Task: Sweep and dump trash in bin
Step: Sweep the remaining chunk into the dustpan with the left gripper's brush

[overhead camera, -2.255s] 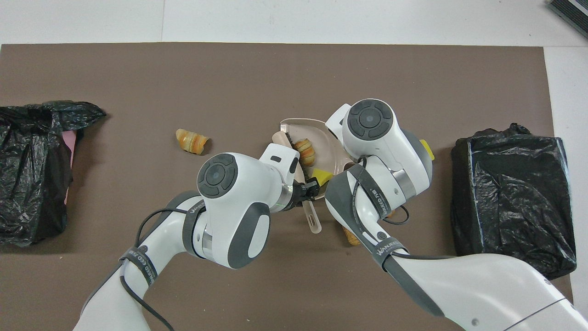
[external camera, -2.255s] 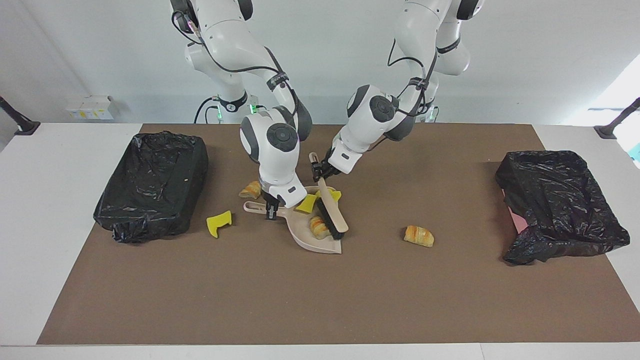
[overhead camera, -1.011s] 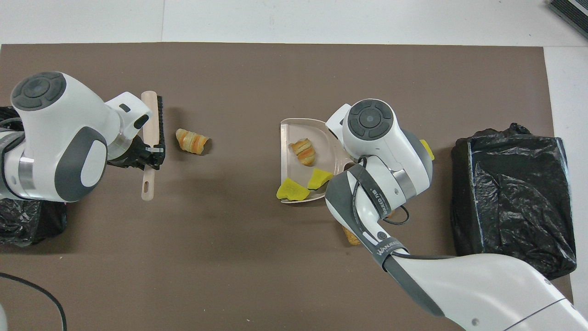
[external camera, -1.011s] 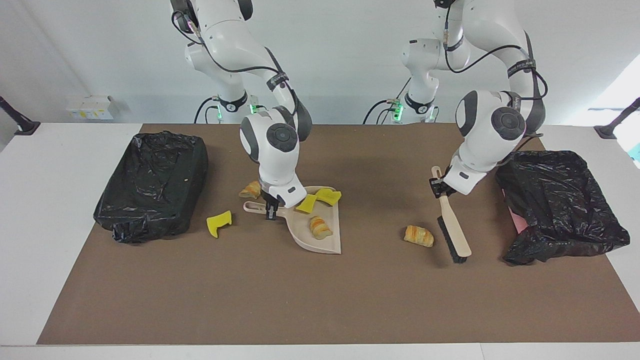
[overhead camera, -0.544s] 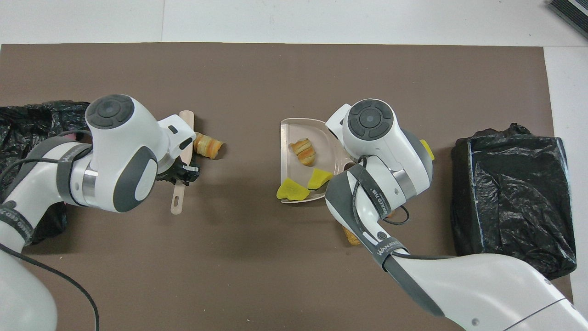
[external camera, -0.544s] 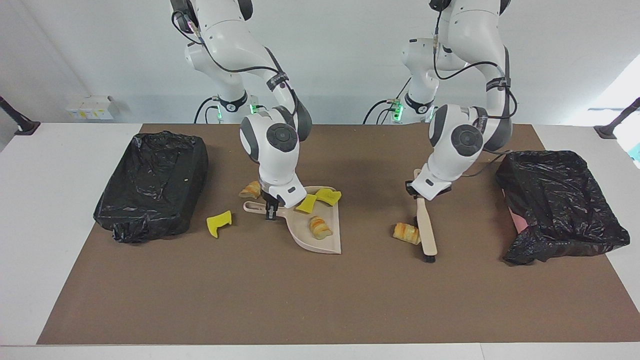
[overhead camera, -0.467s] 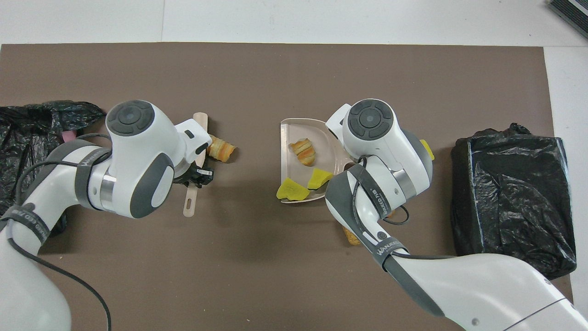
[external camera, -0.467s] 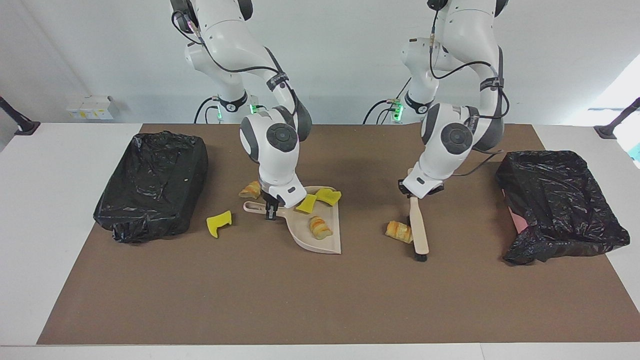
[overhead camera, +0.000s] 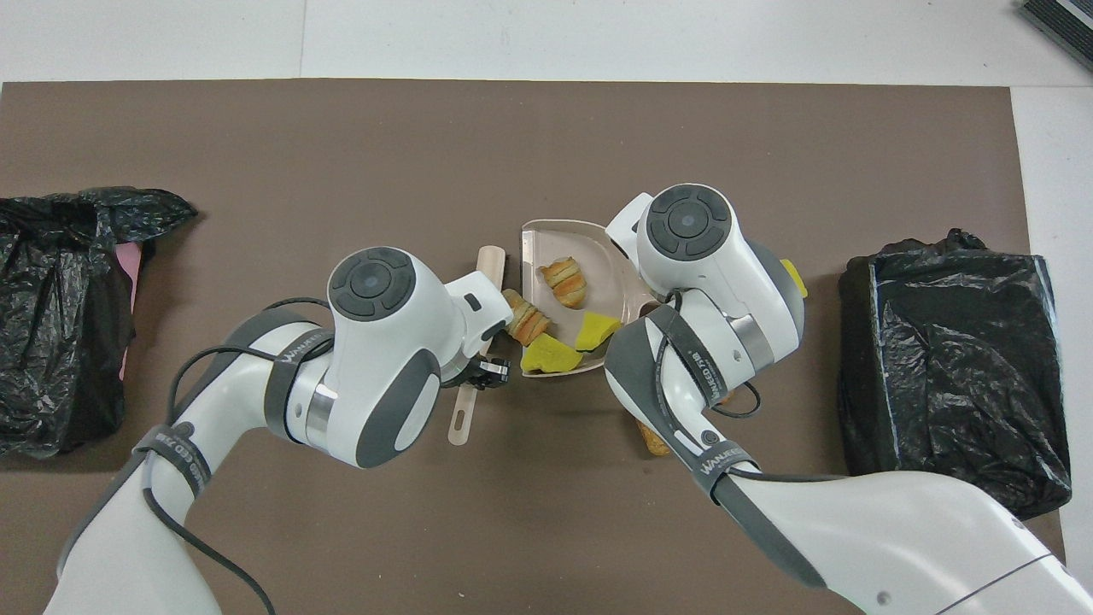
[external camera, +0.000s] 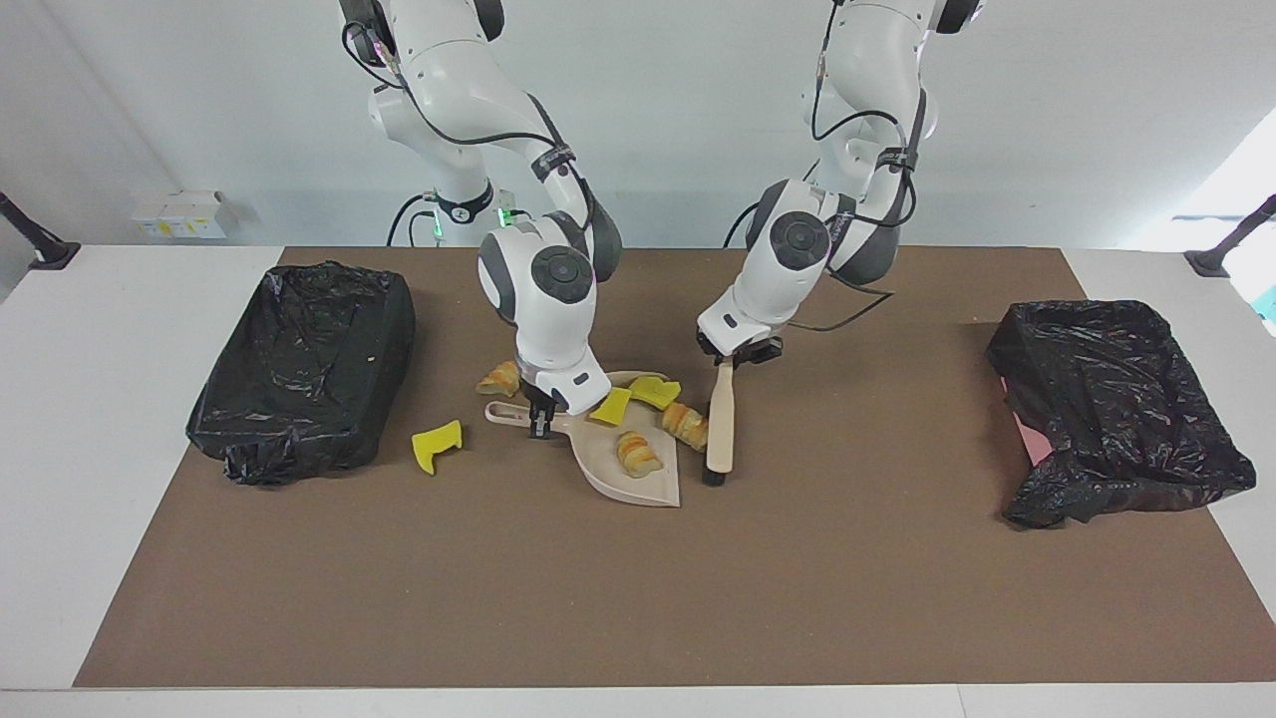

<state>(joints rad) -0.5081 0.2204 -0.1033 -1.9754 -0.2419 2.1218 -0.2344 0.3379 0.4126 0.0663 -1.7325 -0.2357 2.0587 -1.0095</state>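
- Brush [external camera: 720, 427] sits in your left gripper [external camera: 735, 356], clenched on the handle, head down on the mat [external camera: 638, 598] just beside the dustpan's open edge.
- Your right gripper [external camera: 539, 411] is clamped on the dustpan [external camera: 638, 487] handle, pan flat on the mat.
- One bread lump [external camera: 686, 424] lies touching the brush, right at the pan's edge.
- Another bread lump [external camera: 635, 452] and two yellow scraps [external camera: 653, 390] are in the pan, by your right gripper.
- A third lump [external camera: 499, 378] and a yellow scrap [external camera: 437, 445] lie on the mat outside the pan, toward the right arm's bin [external camera: 304, 369].
- Second bin [external camera: 1112, 409] sits at the left arm's end, well apart from both grippers.
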